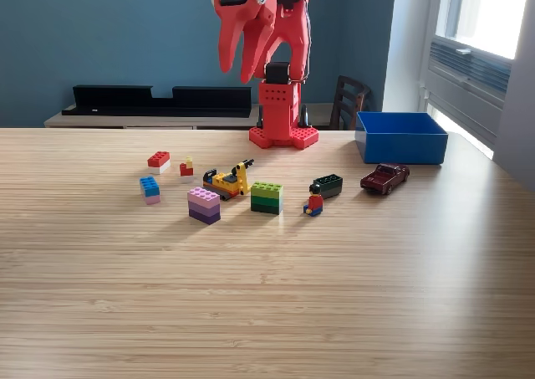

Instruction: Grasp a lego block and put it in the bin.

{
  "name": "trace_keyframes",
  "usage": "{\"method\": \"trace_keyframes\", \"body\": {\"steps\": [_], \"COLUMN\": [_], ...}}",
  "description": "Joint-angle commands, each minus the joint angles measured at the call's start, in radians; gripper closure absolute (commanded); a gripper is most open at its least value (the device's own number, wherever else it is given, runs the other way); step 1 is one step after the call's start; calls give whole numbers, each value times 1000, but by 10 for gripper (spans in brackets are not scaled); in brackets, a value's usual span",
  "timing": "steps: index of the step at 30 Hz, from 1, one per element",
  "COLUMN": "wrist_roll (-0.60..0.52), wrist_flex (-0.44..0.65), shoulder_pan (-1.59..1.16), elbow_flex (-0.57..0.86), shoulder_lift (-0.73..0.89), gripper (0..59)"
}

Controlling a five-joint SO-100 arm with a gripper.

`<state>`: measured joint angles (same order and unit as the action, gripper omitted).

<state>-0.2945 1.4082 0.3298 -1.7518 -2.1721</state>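
Observation:
My red gripper hangs high above the back of the wooden table, fingers pointing down and slightly parted, with nothing between them. Its red base stands at the table's far edge. Several lego blocks lie in a row mid-table: a red and white one, a blue and pink one, a pink and purple stack, a green stack and a dark green block. The blue bin sits at the back on the exterior view's right, apart from the gripper.
A dark red toy car lies just in front of the bin. A yellow toy vehicle, a small red and yellow piece and a small figure sit among the blocks. A chair stands behind the table.

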Motion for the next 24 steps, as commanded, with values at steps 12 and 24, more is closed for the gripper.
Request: {"method": "trace_keyframes", "body": {"steps": [12, 24], "wrist_roll": [-112, -109], "wrist_flex": [-118, -104], "shoulder_pan": [135, 104], "elbow_flex": [291, 476], "shoulder_lift": [445, 755], "gripper": [384, 390]}}
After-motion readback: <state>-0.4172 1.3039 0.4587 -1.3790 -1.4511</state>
